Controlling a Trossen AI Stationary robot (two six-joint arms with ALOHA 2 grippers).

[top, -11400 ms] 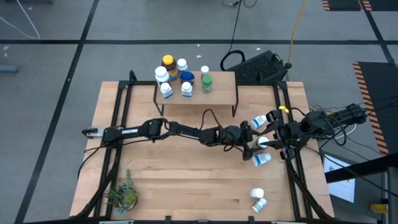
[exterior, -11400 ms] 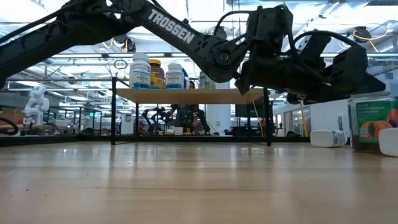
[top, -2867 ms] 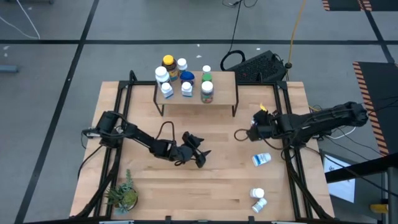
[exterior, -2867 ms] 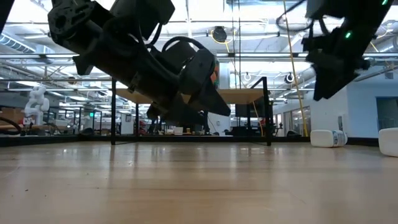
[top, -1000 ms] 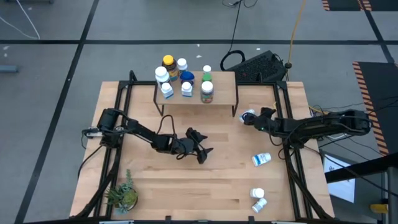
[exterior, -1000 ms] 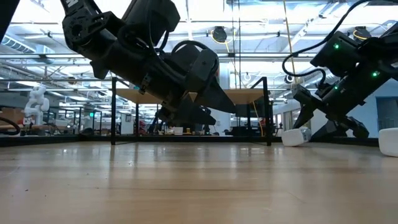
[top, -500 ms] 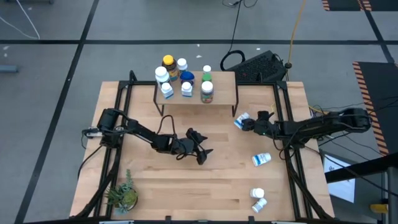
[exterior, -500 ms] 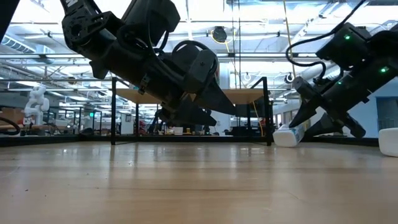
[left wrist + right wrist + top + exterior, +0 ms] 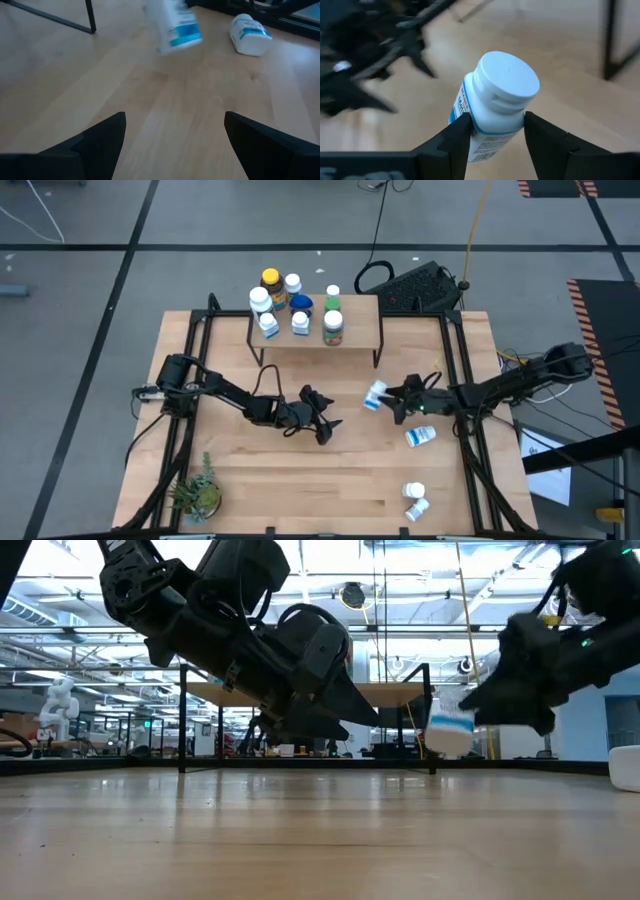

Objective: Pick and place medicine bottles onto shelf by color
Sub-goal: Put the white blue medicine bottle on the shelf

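Nearest the lower edge of the high view, a small green potted plant (image 9: 197,495) is seen at the lower left of the table (image 9: 300,480), and two white bottles (image 9: 414,500) lie at the lower right. A little higher, another white bottle with a blue label (image 9: 421,436) is lying on its side right of centre.

In the middle of the frame, the left gripper (image 9: 327,423) is held low over the wood with its fingers (image 9: 102,137) spread wide and nothing between them. To its right, the right gripper (image 9: 388,402) is clamped on a white blue-labelled bottle (image 9: 374,395), gripped just below its cap; in the low view this bottle (image 9: 449,730) is seen lifted clear of the tabletop, though it is blurred there and its tilt is hard to judge.

Toward the upper centre stands the shelf (image 9: 355,330), and the remaining medicine bottles (image 9: 295,305) are grouped across its left two thirds: white ones, an amber yellow-capped one (image 9: 270,283), a blue one (image 9: 301,304) and a green-capped one (image 9: 333,304).
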